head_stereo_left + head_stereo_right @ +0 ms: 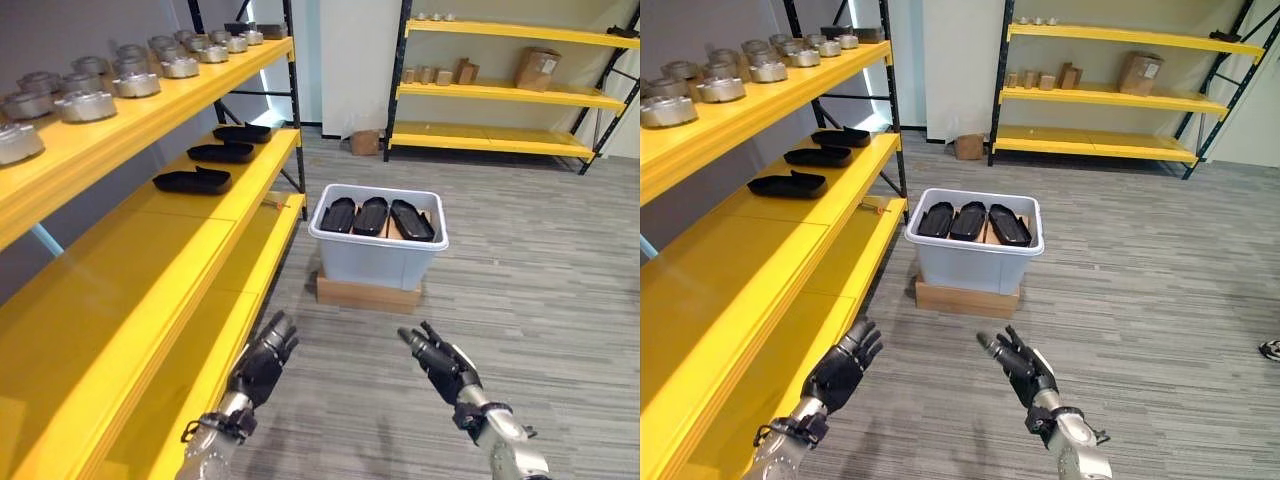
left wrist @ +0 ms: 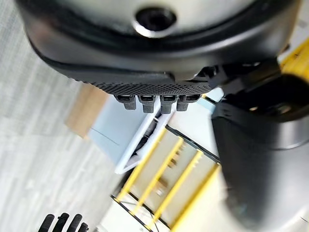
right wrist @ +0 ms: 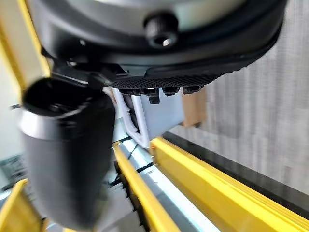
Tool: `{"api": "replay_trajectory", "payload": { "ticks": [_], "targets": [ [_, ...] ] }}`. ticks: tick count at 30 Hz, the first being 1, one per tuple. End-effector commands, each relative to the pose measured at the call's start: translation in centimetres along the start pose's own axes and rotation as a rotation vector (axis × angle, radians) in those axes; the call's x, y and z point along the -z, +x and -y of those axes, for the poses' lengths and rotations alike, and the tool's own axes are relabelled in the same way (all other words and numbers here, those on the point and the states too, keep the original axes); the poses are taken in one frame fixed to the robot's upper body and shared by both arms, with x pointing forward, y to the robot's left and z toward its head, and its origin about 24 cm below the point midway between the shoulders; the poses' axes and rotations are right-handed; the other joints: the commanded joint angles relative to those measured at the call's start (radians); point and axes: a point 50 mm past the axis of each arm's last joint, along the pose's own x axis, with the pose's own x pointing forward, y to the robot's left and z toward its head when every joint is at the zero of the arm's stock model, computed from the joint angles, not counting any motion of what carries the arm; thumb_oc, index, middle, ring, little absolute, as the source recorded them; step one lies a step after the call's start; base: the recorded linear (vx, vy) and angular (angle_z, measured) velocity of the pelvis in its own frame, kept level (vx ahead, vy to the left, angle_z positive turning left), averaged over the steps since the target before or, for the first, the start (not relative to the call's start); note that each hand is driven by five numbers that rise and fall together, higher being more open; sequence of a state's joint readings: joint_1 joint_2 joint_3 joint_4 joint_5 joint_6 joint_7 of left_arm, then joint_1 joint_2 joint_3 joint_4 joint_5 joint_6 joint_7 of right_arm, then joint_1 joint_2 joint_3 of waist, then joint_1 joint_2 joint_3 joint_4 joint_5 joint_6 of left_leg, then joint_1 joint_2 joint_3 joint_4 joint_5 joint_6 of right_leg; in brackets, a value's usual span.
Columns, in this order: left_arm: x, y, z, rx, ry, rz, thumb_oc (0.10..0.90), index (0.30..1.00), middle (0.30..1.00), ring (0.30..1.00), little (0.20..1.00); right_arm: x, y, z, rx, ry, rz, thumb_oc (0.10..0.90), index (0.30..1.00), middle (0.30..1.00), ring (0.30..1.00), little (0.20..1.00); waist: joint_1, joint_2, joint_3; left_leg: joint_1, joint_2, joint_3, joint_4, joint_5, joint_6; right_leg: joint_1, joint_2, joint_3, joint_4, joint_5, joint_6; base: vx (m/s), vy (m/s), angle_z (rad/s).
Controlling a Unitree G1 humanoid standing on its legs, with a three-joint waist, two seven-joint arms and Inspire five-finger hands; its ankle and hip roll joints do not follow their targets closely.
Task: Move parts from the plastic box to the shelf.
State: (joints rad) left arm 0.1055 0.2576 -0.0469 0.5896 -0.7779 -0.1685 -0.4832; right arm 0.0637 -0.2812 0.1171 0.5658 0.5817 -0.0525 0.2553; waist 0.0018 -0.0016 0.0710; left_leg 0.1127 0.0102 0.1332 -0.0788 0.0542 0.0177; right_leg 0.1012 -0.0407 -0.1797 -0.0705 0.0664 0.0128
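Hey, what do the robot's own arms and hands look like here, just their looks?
Both arms are silver-grey metal, each with a dark band at the wrist. The left hand and right hand are black, with slim jointed fingers and a thumb. In the wrist views each palm edge has a fine dotted texture and the thumb is a thick black cylinder.
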Motion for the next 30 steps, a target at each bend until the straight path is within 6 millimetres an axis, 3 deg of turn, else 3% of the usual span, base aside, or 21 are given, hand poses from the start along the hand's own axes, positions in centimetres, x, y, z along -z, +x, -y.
{"api": "replay_trajectory", "payload": {
  "ticks": [1,15,20,30],
  "targets": [
    [-2.9,1.8,0.9,0.105,0.115,0.067,0.900,1.000,1.000,1.000,1.000,-4.1,1.4,-1.5,-0.093,-0.024,0.170,0.900,1.000,1.000,1.000,1.000,-0.012,-0.019,0.015,0.038,0.040,0.028,0.007,-0.061,-0.050,0.052,-0.041,-0.015,0.013,-0.061,0.064,0.00,0.000,0.00],
    [-2.6,1.8,1.2,0.176,0.045,0.028,0.900,1.000,1.000,1.000,1.000,-4.1,1.3,-1.0,-0.033,-0.035,0.159,0.900,1.000,1.000,1.000,1.000,-0.028,-0.006,0.026,0.038,0.046,0.047,0.012,-0.060,-0.051,0.043,-0.043,-0.008,0.015,-0.058,0.067,-0.01,0.000,-0.05],
    [-1.4,1.6,1.0,0.149,-0.143,0.010,0.900,1.000,1.000,1.000,1.000,-3.8,1.2,-0.7,-0.004,-0.044,0.143,0.900,1.000,1.000,1.000,1.000,-0.030,-0.009,0.027,0.042,0.047,0.048,0.011,-0.060,-0.051,0.045,-0.043,-0.007,0.016,-0.059,0.067,0.00,0.002,-0.02],
    [-0.6,1.1,0.3,0.075,-0.106,-0.032,0.900,1.000,1.000,1.000,1.000,-4.2,1.1,-0.9,-0.003,-0.017,0.178,0.900,1.000,1.000,1.000,1.000,-0.028,-0.022,0.027,0.039,0.049,0.049,0.012,-0.059,-0.050,0.043,-0.040,-0.011,0.018,-0.061,0.068,0.00,0.000,0.00]
  ]
}}
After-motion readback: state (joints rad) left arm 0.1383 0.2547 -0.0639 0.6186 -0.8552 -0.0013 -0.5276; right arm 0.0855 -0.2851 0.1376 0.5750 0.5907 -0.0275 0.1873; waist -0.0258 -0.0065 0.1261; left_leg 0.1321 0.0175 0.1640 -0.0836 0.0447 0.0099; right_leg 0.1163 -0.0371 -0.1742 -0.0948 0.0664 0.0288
